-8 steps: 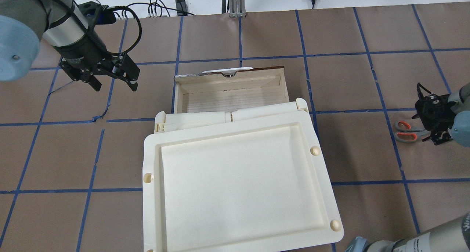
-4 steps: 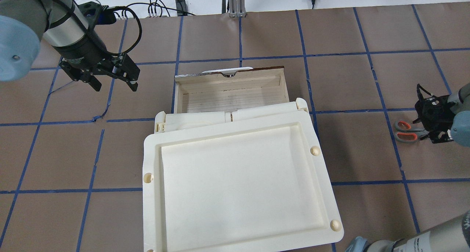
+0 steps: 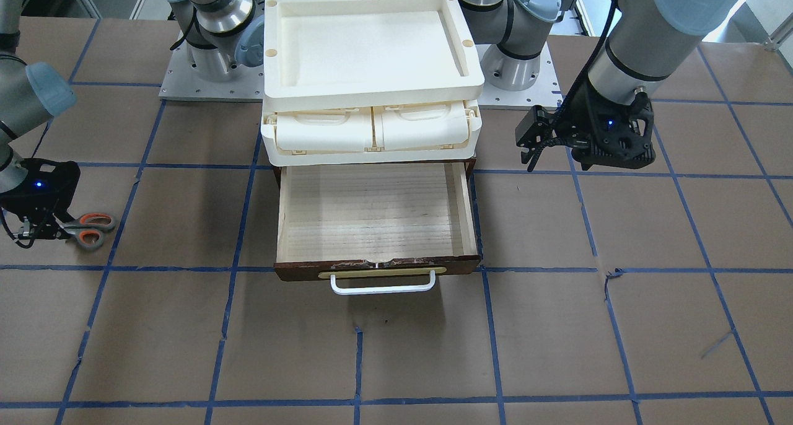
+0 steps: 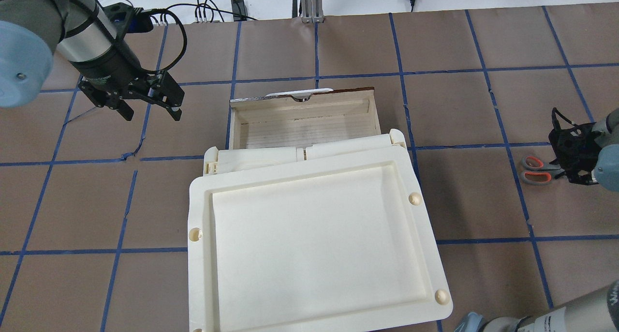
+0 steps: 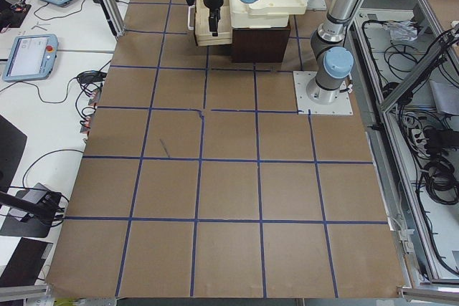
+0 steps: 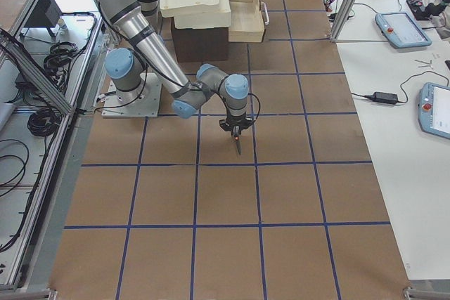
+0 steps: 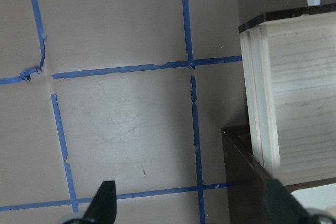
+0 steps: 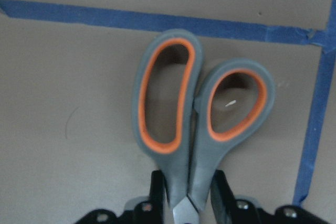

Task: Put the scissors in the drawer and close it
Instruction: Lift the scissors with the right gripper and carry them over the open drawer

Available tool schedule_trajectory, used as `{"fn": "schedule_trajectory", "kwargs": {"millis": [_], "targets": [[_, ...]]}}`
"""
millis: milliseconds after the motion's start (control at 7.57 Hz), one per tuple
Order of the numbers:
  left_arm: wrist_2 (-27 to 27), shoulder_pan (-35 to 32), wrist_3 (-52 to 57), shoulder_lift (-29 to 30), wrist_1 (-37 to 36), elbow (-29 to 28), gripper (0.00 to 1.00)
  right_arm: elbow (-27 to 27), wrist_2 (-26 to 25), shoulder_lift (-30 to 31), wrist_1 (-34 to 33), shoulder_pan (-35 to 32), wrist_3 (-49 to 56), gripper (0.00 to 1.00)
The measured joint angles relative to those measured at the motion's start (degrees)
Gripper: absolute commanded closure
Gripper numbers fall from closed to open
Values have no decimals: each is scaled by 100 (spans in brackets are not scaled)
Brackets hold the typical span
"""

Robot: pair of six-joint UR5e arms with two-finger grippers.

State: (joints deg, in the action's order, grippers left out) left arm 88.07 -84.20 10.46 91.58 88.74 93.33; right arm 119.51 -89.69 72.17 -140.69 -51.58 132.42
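The scissors (image 8: pixel 199 114), grey handles lined orange, lie at the table's right side (image 4: pixel 534 170). In the front-facing view they are at the left (image 3: pixel 90 230). My right gripper (image 8: pixel 188 198) is down over them. Its fingers (image 8: pixel 156 190) press on both sides of the handle shanks just behind the loops, and the blades are hidden under it. The drawer (image 3: pixel 378 267) is pulled out and empty, with a pale wood floor and a white bar handle. Its wall also shows in the overhead view (image 4: pixel 302 107). My left gripper (image 4: pixel 152 115) hangs open and empty to the left of the drawer, whose corner shows in the left wrist view (image 7: pixel 294 93).
A cream plastic tray (image 4: pixel 314 235) sits on top of the cabinet above two cream compartments (image 3: pixel 372 127). Blue tape lines grid the brown table. Cables (image 4: pixel 213 7) lie at the far edge. The arm bases (image 3: pixel 210 72) stand behind the cabinet.
The right gripper's fingers have drawn in around the scissors' shanks. Gripper and scissors have shifted slightly up and right in the overhead view. The left arm has not moved.
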Motion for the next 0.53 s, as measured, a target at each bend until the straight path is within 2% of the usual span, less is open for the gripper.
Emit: {"fn": "schedule_trajectory", "kwargs": {"millis": [264, 528], "targets": [[0, 0, -2, 0, 0, 1, 0, -396, 114, 110, 139, -199, -280, 100], [0, 0, -2, 0, 2, 1, 0, -891, 323, 410, 765, -706, -1105, 100]]}}
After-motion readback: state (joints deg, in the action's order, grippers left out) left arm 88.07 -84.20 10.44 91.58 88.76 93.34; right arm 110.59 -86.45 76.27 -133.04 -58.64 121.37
